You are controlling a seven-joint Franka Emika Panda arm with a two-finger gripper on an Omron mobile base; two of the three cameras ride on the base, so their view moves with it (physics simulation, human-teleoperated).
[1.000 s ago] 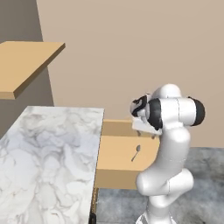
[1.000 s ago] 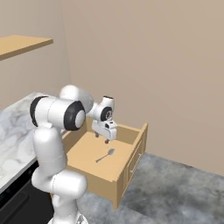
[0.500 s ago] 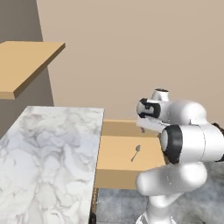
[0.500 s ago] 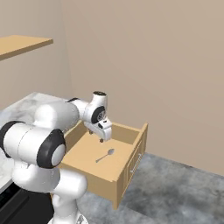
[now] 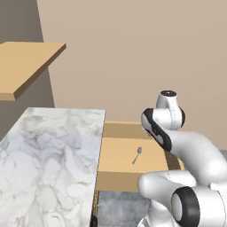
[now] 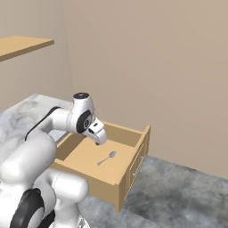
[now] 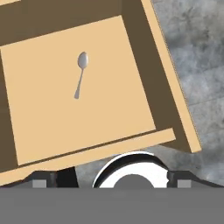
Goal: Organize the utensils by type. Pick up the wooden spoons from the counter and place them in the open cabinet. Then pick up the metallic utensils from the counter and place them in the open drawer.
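Observation:
A small silver spoon [image 7: 80,74] lies loose on the flat bottom of the open drawer [image 7: 144,83], bowl toward the back. The spoon [image 6: 107,158] also shows in the right base view and, as a thin spoon [image 5: 137,155], in the left base view. My gripper [image 7: 111,181] hangs above the drawer's front, open, fingers wide apart with nothing between them. In the right base view the gripper [image 6: 99,138] sits over the drawer's [image 6: 129,176] left rear part. The marble counter [image 5: 48,155] lies left of the drawer [image 5: 116,177]. The wooden spoons are out of view.
A flat tan wooden panel [image 5: 24,66] juts out high on the left above the counter; the same panel [image 6: 20,44] shows at the upper left of the right base view. A beige wall stands behind the drawer. Grey stone floor [image 6: 178,196] lies right of the drawer.
The arm has folded down and swung, its elbow dropping low in front of the cameras. The hand stays over the drawer with the gripper open. The silver spoon has not moved.

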